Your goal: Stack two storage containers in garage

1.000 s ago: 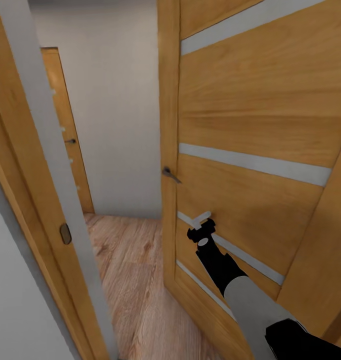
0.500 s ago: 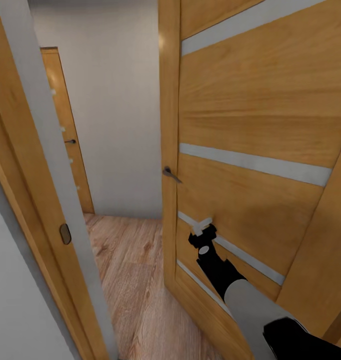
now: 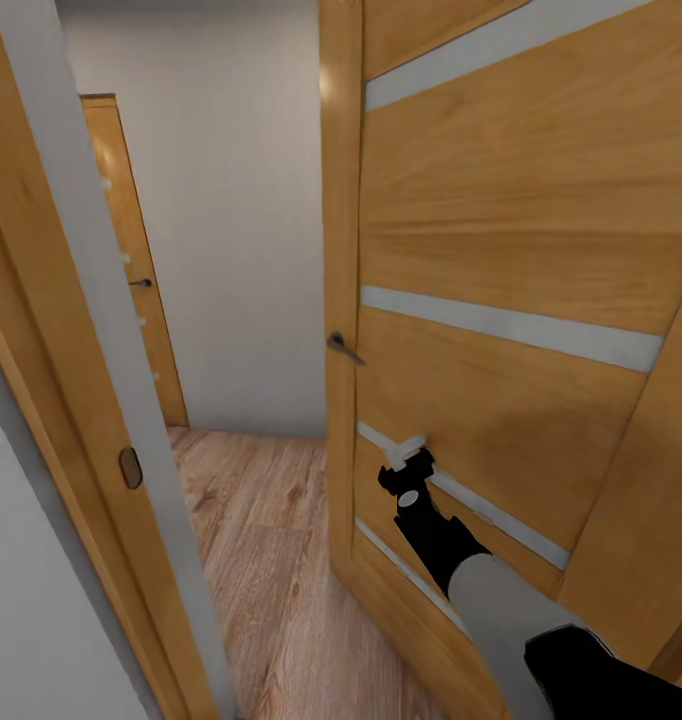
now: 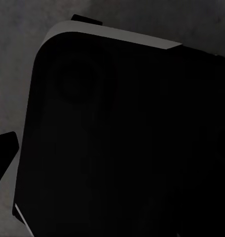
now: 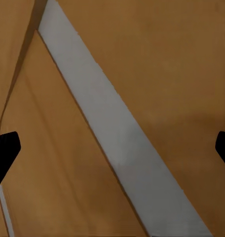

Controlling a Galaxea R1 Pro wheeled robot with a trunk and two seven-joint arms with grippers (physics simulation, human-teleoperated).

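Note:
The two storage containers are out of view. I stand in a doorway facing a wooden door [image 3: 501, 230] with pale horizontal strips. My right gripper [image 3: 406, 462] rests against the door's lower part, on one of the pale strips [image 5: 112, 143]. In the right wrist view its black fingertips [image 5: 4, 148] sit far apart at the picture's edges with nothing between them, so it is open. In the left wrist view my left gripper [image 4: 112, 153] hangs close to a dark rounded part of the robot [image 4: 127, 138], one fingertip [image 4: 3, 148] showing far out to the side.
The door's edge carries a dark lever handle [image 3: 343, 349]. A door frame [image 3: 91, 330] with a latch plate [image 3: 130, 467] stands close on the left. Between them, light wood plank flooring [image 3: 271, 560] runs to a white wall [image 3: 241, 230] and another wooden door [image 3: 131, 270].
The door has swung slightly further away, its edge shifting a little to the right. My right gripper has followed it, staying against the pale strip.

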